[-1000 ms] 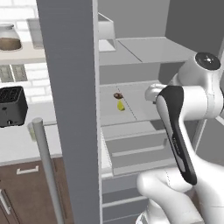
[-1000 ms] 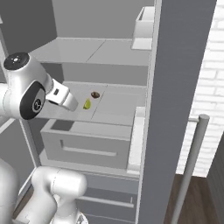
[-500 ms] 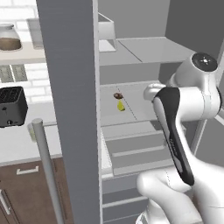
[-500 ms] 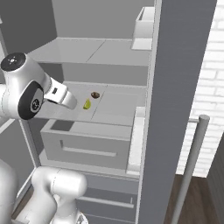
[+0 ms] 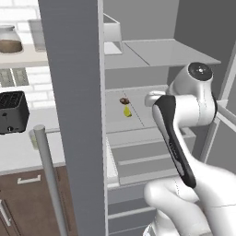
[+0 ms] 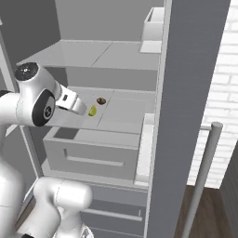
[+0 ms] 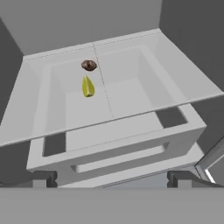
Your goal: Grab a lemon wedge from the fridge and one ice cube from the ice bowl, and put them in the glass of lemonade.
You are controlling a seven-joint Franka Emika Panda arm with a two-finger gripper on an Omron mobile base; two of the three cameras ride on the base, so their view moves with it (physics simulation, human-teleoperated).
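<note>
The fridge is seen with its doors swung open, and the interior shelves and a pulled-out drawer are exposed. The lemon wedge is found lying on the clear shelf above that drawer, around the middle of the shelf's depth and left of its middle seam as seen in the hand view. A small brown item is placed just behind the wedge, nearer the back edge, close to it but apart.

The gripper is held in front of the shelf's front edge, well apart from the wedge, and is aimed down and inward over the drawer. Its jaws are spread wide, with one dark fingertip seen at the lower left and the other at the lower right of the hand view; nothing is held between them.

In the left base view, a black toaster is seen on the counter to the left of the fridge, and a jar of brown stuff is set on a wall shelf above it. A white bin is placed at the right edge of the fridge's upper shelf in the right base view.
</note>
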